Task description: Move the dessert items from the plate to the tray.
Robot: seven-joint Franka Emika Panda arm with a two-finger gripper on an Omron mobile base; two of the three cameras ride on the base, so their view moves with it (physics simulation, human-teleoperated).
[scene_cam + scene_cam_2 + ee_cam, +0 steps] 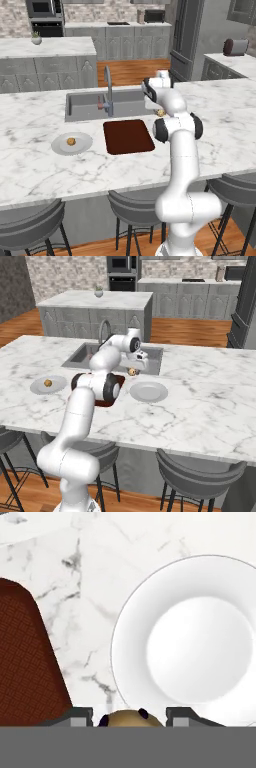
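Observation:
My gripper [159, 111] [133, 370] hangs above the marble counter, shut on one dessert item [160, 113] [132, 372] [131, 718], a golden-brown lump with dark spots. In the hand view an empty white plate [200, 647] [148, 391] lies right below it, and the dark reddish-brown tray [25, 662] [128, 136] lies to the left, apart from the plate. A second dessert item [71, 141] [48, 383] rests on another plate [57, 145] [37, 387] left of the tray. My arm hides most of the tray in the right base view.
A grey sink basin [85, 106] with a tall faucet [108, 90] sits just behind the tray. Grey stools [135, 207] stand under the counter's front edge. A second island [45, 47] stands farther back.

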